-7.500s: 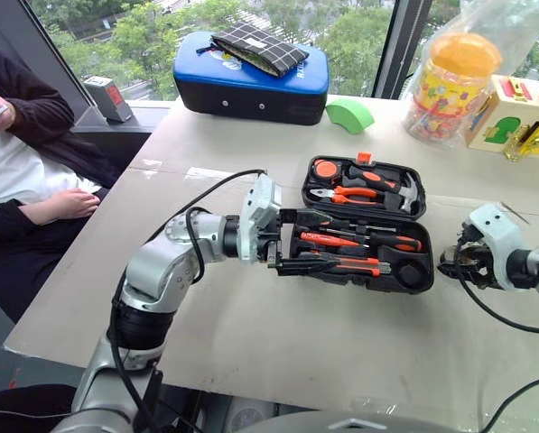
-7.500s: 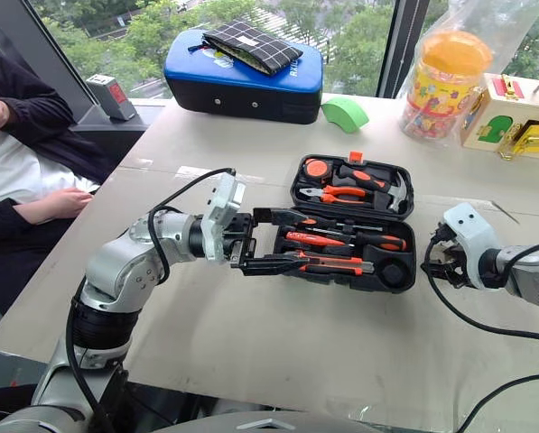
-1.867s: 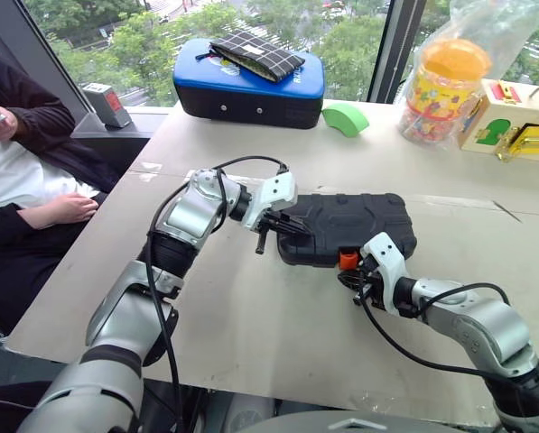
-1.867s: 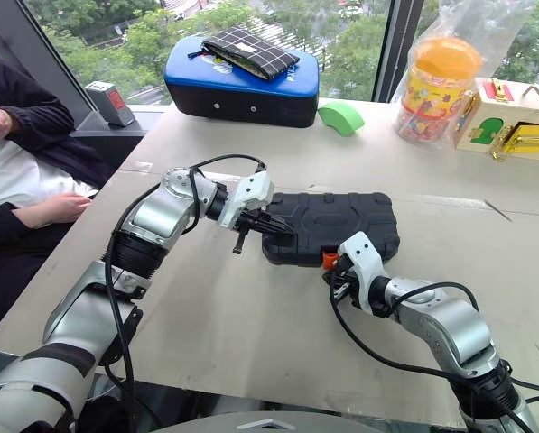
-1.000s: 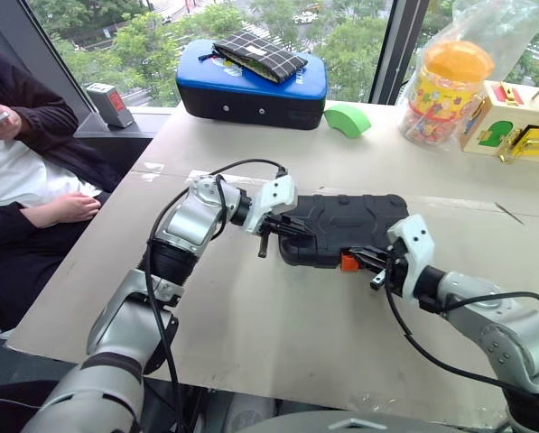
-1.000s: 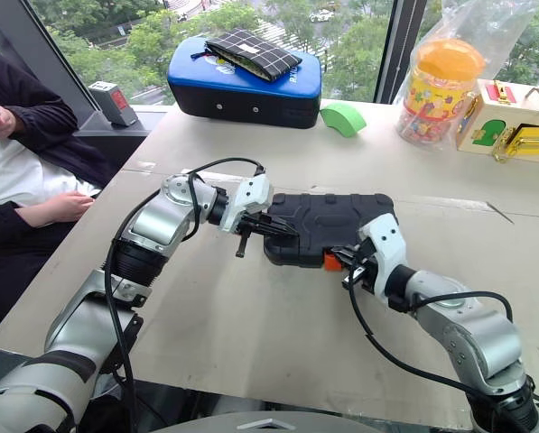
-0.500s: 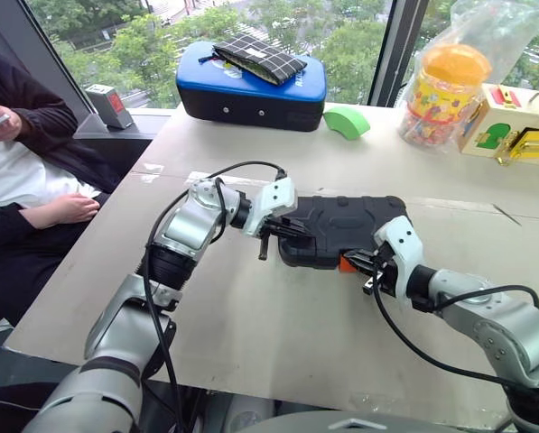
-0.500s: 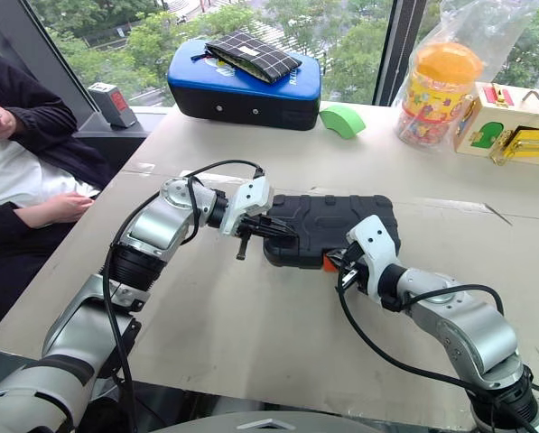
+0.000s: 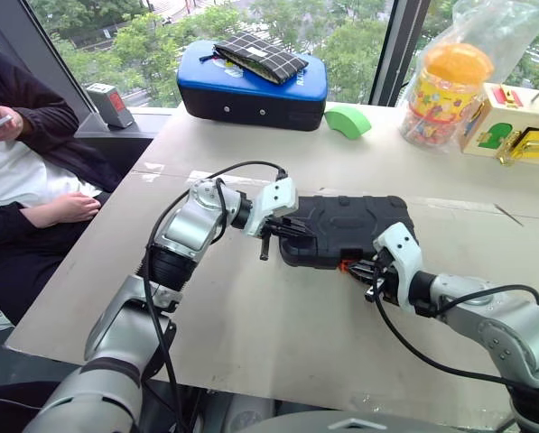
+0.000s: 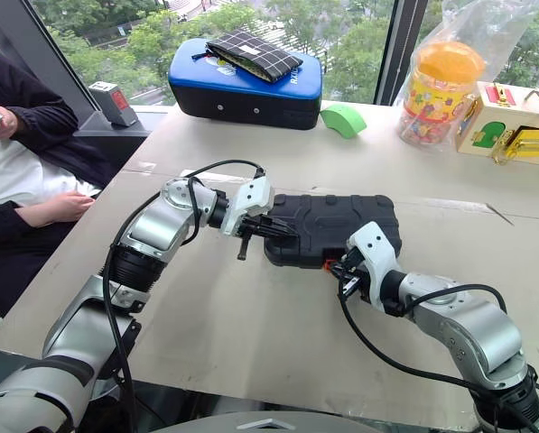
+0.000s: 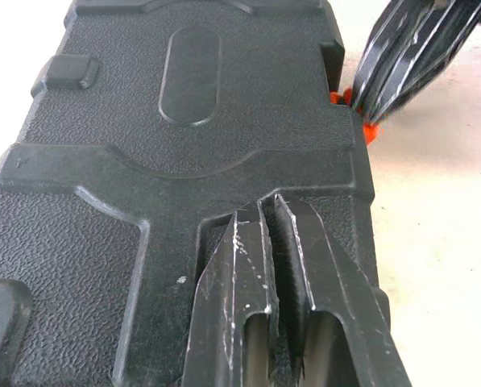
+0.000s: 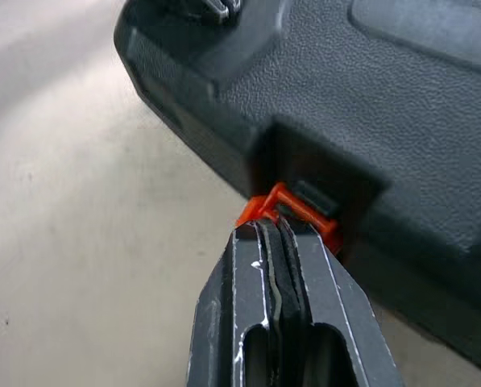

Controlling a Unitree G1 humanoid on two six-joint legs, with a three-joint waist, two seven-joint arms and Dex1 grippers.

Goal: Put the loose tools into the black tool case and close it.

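Lying lid-down-shut on the pale beige counter (image 9: pixel 251 325): flat black moulded-plastic tool case (image 9: pixel 346 225), mid-counter. Left gripper (image 11: pixel 274 211), fingers pressed together, rests on the lid's left end. Right gripper (image 12: pixel 271 234), fingers pressed together, tips against the small orange latch (image 12: pixel 284 205) on the near edge.

Black tool case (image 9: pixel 346 230) now closed.
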